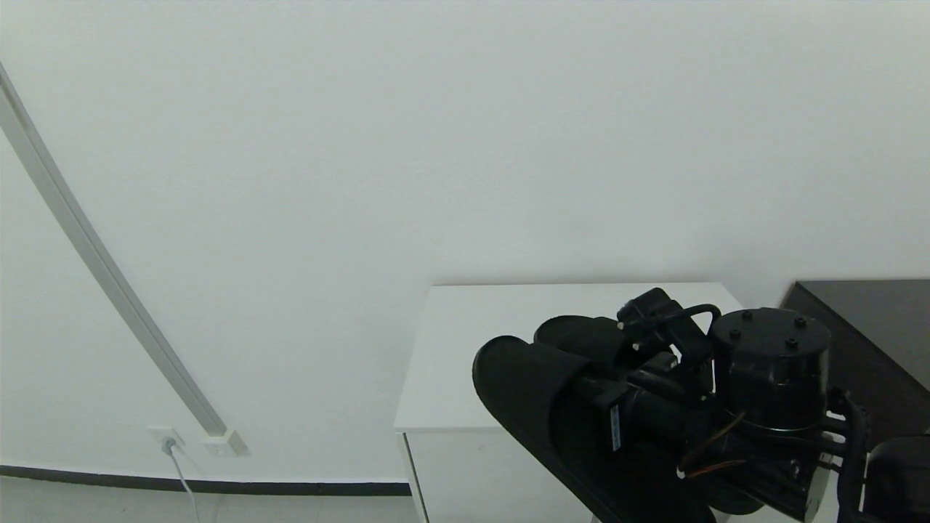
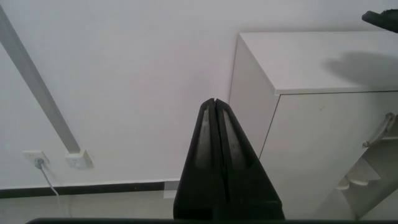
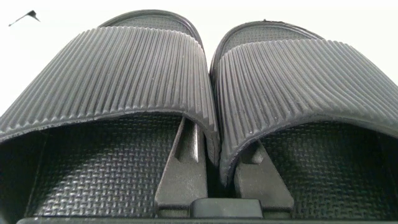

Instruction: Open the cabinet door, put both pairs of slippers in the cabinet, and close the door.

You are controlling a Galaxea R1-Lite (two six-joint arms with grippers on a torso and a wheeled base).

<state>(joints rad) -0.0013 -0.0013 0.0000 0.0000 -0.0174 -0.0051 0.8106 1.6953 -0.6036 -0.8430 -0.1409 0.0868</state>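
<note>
Currently right gripper (image 3: 219, 155) clamping both black slippers (image 1: 523, 378) together over cabinet (image 1: 465, 341) top, left gripper (image 2: 214, 107) hovering clenched, empty, beside cabinet

White wall (image 1: 363, 145), slanted grey cable duct (image 1: 109, 276), socket with plugged cord (image 1: 166, 436), dark skirting (image 1: 218, 484), black tabletop (image 1: 872, 319).

The right end effector (image 3: 219, 158) has 2 fingers (image 3: 181, 168) whose tips disappear under the ribbed straps of the black slippers (image 3: 124, 68), and both slippers run off the side edges there. In the head view the slippers leave the frame at 6 o'clock and cover part of the white cabinet (image 1: 465, 363) at 5 o'clock. The dark surface (image 1: 864, 319) at 3 o'clock is cut by the edge. The cabinet door (image 2: 317, 149) may be ajar, but that cannot be told. Its handle (image 2: 384, 129) is cropped. The left end effector (image 2: 215, 155) is cut off at its base.
</note>
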